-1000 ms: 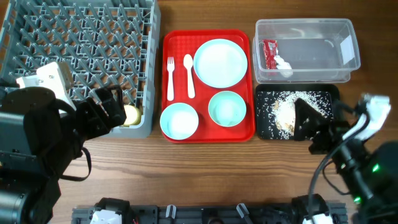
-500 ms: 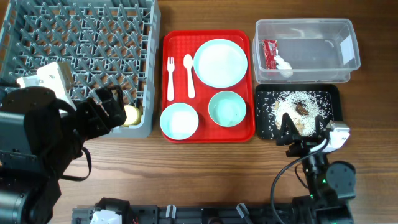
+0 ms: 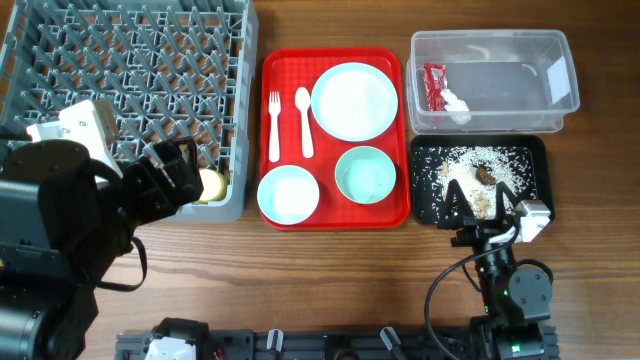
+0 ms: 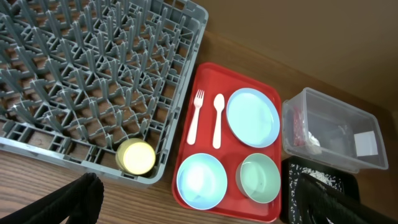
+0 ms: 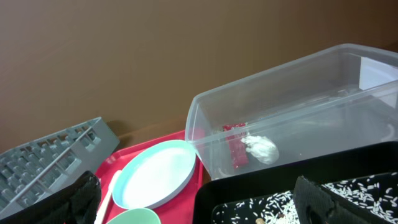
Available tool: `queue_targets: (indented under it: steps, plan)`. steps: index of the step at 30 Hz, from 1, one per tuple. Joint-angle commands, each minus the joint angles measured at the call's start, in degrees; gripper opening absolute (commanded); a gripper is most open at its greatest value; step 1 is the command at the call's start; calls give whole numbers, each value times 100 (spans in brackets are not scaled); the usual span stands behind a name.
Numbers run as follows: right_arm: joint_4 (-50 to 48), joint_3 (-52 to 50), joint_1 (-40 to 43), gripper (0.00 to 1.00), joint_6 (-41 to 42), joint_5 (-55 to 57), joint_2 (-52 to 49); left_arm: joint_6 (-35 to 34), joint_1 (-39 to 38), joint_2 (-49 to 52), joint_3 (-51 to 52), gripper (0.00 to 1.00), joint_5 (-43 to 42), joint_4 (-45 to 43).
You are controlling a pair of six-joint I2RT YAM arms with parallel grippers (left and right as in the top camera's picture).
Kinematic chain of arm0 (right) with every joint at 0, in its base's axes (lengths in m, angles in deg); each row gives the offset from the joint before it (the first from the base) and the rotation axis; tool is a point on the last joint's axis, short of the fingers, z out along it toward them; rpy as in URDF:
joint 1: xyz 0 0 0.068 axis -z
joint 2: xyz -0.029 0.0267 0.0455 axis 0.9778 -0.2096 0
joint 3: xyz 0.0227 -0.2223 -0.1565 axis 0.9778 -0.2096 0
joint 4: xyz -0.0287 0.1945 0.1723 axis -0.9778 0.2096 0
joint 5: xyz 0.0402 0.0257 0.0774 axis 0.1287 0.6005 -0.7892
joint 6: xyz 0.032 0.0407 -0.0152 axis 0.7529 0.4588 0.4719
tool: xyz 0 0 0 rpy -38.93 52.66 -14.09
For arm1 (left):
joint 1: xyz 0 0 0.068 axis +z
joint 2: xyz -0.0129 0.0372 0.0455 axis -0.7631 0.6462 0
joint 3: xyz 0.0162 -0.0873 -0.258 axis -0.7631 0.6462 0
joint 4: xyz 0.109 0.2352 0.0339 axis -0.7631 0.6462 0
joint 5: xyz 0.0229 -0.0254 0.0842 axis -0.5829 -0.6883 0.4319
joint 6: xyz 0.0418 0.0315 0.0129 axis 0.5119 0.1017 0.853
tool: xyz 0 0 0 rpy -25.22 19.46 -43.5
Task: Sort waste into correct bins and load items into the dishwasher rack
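The grey dishwasher rack (image 3: 247,100) stands at the back left, with the yellow cup (image 3: 210,184) in its near right corner. My left gripper (image 3: 172,172) is open and empty just left of the cup. The plate (image 3: 354,100), two bowls (image 3: 288,193) (image 3: 365,174), fork (image 3: 274,125) and spoon (image 3: 304,120) lie on the red tray (image 3: 290,65). The red-and-white wrapper (image 3: 433,86) lies in the clear tub (image 3: 490,36). Rice and brown scraps (image 3: 482,174) lie in the black tray (image 3: 425,205). My right gripper (image 3: 484,207) is open and empty over that tray's near edge.
The left wrist view shows the rack (image 4: 186,68), cup (image 4: 137,157) and red tray (image 4: 205,78) from above. The right wrist view shows the tub (image 5: 280,99), plate (image 5: 155,174) and black tray (image 5: 249,186). Bare wooden table lies along the front.
My right arm has come down from higher up and now sits in front of the black tray, gripper over its near edge. The left arm has not moved.
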Motion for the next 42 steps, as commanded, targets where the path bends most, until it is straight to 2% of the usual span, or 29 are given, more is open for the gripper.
queue_targets:
  steps: [1,10,12,16,17,19,22,24,25,27,29,31,33,34,38,41,42]
  plan:
    - [-37,-7,35,100,68,-9,90,-33,-15,-48,0,100,96,-13]
    - [-37,-7,35,100,68,-9,90,-35,-15,-48,0,100,96,-13]
    - [-37,-7,35,100,66,-9,90,-313,-15,-48,0,100,-424,11]
    - [-35,-7,35,100,68,-9,90,-282,-15,61,44,100,-1655,-262]
    - [-35,-7,35,100,68,-9,90,-249,-50,238,61,100,-2090,-343]
    - [-37,-7,35,99,68,-7,90,-245,-282,715,87,100,-2330,-227]
    - [-37,-7,35,100,66,-9,90,-142,-964,1692,87,99,-2041,118]
    - [-35,-7,35,100,68,-9,90,-146,-1556,2487,87,91,-1453,179]
    - [-35,-7,35,100,68,-9,90,-188,-1738,2732,87,91,-1191,164]
    - [-37,-7,35,100,66,-9,90,-610,-2100,3355,87,92,-409,131]
    - [-35,-7,35,100,68,-9,90,-1038,-2269,3934,87,90,24,118]
    - [-35,-7,35,100,68,-9,90,-1224,-2293,4426,87,87,46,46]
    - [-37,-7,35,100,68,-9,90,-1237,-2291,4839,87,74,-212,-133]
    - [-35,-7,35,100,68,-9,90,-1237,-2291,4970,87,64,-289,-179]
    - [-35,-7,35,100,68,-9,90,-1167,-2317,5222,87,65,-743,-772]
    - [-37,-7,35,100,68,-9,90,-979,-2435,5228,87,67,-487,-1460]
    - [-35,-7,35,100,68,-9,90,-979,-2448,5237,87,63,-343,-1547]
